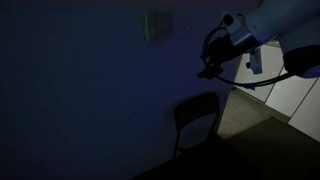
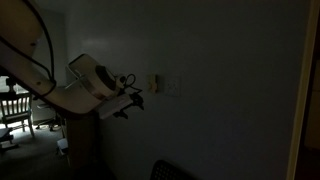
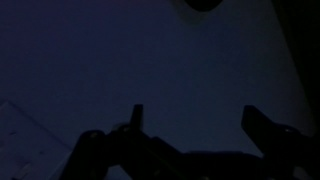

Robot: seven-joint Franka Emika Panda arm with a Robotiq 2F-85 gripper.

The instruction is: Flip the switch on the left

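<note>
The room is very dark. A pale switch plate [image 1: 157,26] is on the wall in both exterior views [image 2: 166,86]; its separate switches cannot be made out. My gripper [image 1: 208,68] hangs in the air to the right of and below the plate, apart from the wall. It also shows in an exterior view [image 2: 130,104], just left of the plate and a little below it. In the wrist view my two fingers [image 3: 195,125] stand wide apart as dark shapes against the bare wall, with nothing between them. The plate shows faintly at the lower left of the wrist view.
A dark chair [image 1: 196,122] stands against the wall below my gripper. White cabinet panels [image 1: 290,95] are behind the arm. A wooden chair [image 2: 14,110] stands in a lit room at the far left. A cable [image 2: 35,45] loops above the arm.
</note>
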